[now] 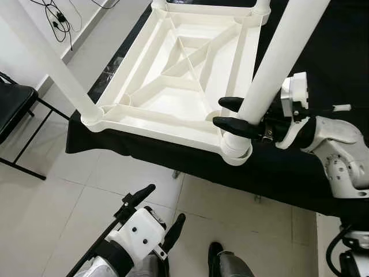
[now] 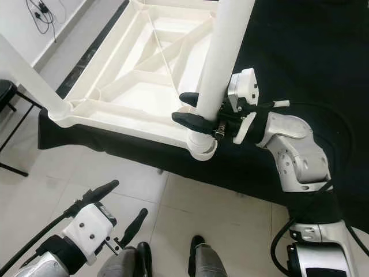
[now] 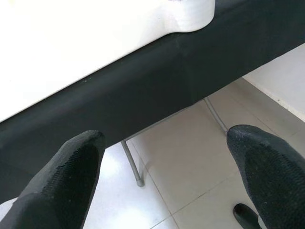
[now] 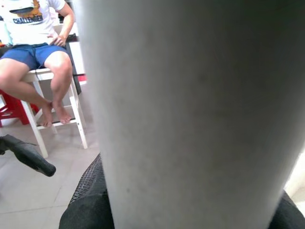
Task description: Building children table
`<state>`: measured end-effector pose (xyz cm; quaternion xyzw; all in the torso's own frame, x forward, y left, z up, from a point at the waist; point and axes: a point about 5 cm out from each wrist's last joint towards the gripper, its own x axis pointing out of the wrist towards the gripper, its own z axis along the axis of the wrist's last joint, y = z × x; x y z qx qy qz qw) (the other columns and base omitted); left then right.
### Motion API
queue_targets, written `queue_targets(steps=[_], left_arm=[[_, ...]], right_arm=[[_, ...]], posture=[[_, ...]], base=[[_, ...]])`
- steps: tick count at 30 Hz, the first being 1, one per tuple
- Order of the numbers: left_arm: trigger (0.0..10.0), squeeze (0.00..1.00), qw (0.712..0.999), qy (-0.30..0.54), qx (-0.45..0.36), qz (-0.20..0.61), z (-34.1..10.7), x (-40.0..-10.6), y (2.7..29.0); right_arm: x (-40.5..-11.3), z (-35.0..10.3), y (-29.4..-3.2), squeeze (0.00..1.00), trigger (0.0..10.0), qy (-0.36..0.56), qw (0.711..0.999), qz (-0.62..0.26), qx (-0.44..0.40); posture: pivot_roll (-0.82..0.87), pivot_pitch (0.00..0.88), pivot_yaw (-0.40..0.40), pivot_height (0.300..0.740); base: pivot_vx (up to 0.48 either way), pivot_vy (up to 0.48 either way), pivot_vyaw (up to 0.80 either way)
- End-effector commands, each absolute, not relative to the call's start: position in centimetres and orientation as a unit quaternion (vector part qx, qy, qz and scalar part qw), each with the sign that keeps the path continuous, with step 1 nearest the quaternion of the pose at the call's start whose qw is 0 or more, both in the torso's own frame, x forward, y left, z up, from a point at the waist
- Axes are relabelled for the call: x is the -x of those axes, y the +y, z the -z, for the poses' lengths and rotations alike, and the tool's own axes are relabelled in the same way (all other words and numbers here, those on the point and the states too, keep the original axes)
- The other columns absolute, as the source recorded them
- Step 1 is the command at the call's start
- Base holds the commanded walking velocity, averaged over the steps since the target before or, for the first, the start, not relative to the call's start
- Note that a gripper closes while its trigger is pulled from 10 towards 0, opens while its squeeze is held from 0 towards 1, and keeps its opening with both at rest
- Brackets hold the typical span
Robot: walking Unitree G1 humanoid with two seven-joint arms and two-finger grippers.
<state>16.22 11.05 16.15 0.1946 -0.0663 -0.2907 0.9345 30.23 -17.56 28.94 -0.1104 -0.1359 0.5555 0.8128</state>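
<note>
Right gripper clamping a table leg into its corner socket.

Head views: the upturned white tabletop point(image 1: 173, 124) lies on the black-draped bench; right gripper point(image 1: 229, 114) pinches the leg point(image 1: 271, 69) low. Left wrist: left gripper point(image 3: 162, 176) spread, idle. Right wrist: leg close. Likely light, stiff, smooth plastic; grip near the socket.

Head stereo pair looks steeply down on upturned white tabletop point(image 1: 173, 75); both eyes share it. Left wrist camera faces its near edge from below; right wrist camera presses against table leg point(image 4: 190, 109).
</note>
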Motion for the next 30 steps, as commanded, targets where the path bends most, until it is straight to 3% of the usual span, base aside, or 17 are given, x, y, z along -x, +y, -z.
queue_targets(steps=[1, 15, 30], left_arm=[[10.0, 0.0, 0.935, -0.052, -0.196, 0.29, -15.4, -16.1, 11.2], [10.0, 0.0, 0.935, -0.054, -0.195, 0.292, -15.4, -16.1, 11.1], [10.0, 0.0, 0.935, -0.055, -0.194, 0.291, -15.5, -15.8, 11.2]], right_arm=[[-29.8, -28.5, -17.4, 0.0, 10.0, -0.131, 0.803, -0.572, 0.108], [-30.7, -28.8, -16.7, 0.0, 10.0, -0.126, 0.787, -0.592, 0.122], [-30.5, -28.9, -18.1, 0.0, 10.0, -0.117, 0.785, -0.596, 0.122]], posture=[[0.11, 0.406, 0.058, 0.74], [0.11, 0.416, 0.055, 0.74], [0.12, 0.424, 0.055, 0.74]], base=[[0.0, 0.0, 0.0], [0.0, 0.0, 0.0], [0.0, 0.0, 0.0]])
